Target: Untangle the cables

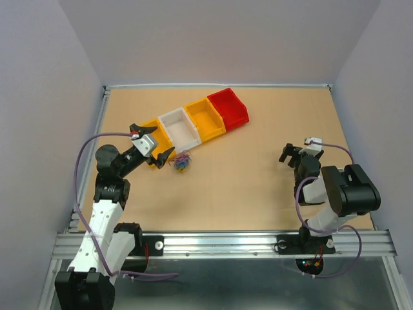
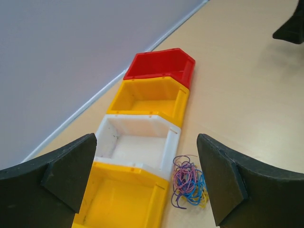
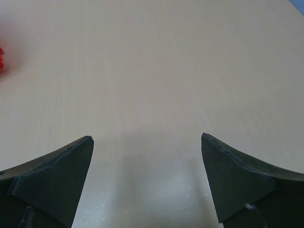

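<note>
Tan wooden table [image 1: 258,187] between grey walls [image 1: 219,39]; cables [image 1: 183,162] beside bins [image 1: 205,119].

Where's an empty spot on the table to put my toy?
Free: the wide table stretch between the cables and the right gripper, and the far corner right of the red bin. Crowded: by the left gripper, where the cables lie beside the bins.

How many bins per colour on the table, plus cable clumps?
yellow bins: 2
white bin: 1
red bin: 1
cable clump: 1
Total: 5
</note>
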Motion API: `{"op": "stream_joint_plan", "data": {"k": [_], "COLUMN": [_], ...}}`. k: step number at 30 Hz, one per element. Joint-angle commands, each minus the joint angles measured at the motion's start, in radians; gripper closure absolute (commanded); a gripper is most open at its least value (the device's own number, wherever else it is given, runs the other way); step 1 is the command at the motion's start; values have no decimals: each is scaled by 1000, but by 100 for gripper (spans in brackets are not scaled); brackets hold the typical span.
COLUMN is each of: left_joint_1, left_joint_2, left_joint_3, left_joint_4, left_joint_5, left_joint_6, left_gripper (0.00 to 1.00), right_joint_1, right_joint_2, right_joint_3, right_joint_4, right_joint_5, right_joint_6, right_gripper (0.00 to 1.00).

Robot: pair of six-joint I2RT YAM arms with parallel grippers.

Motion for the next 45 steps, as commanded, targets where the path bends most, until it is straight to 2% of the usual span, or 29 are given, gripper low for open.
{"op": "stream_joint_plan", "data": {"k": [1,5,8,10,11,12,14,15,16,17,19,21,22,23,26,32,35,36,37,39,45], "left_joint_1": [-5,-5,-5,-6,-11,-15,-60,-86,-128,-149,-190,-213,-228,-260,-305,-327,-327,-328,-327,-327,-348], "left_joint_2": [13,54,111,154,160,166,192,208,249,272,348,395,434,453,527,617,643,648,648,634,479], "left_joint_3": [27,15,19,42,49,50,53,62,84,95,115,136,139,142,151,185,204,208,211,220,207], "left_joint_4": [-12,-66,-35,-106,-106,-106,-117,-129,-168,-189,-239,-265,-275,-276,-284,-295,-307,-311,-318,-339,-381], "left_joint_5": [122,187,153,164,117,82,-38,-83,-156,-182,-244,-287,-340,-373,-474,-531,-528,-522,-514,-473,-191], "left_joint_6": [35,102,3,64,68,73,87,105,124,136,166,188,202,210,214,204,204,208,213,214,253], "left_gripper": [1,1,1,1,1,2,3,3,3,4,6,9,12,13,21,34,54,70,80,100,100], "right_joint_1": [-3,-3,-4,-3,0,0,8,10,10,8,8,8,7,8,8,8,10,8,16,63,305], "right_joint_2": [1,6,1,-2,-45,-80,-183,-289,-338,-379,-471,-510,-530,-536,-569,-646,-622,-593,-579,-533,-386], "right_joint_3": [21,26,23,26,36,50,117,148,223,249,265,226,207,189,162,112,127,132,139,159,268], "right_joint_4": [77,77,75,77,40,-9,-228,-317,-514,-599,-650,-640,-629,-617,-627,-646,-644,-643,-641,-638,-687], "right_joint_5": [2,0,-2,-3,1,11,29,85,136,137,-96,-246,-247,-283,-397,-425,-480,-503,-530,-569,-528], "right_joint_6": [-4,-5,-7,-10,-12,-12,-9,37,232,290,256,319,438,458,443,470,476,479,478,456,276], "right_gripper": [0,0,0,0,0,0,0,0,0,0,0,0,0,0,2,6,14,17,23,26,30]}}
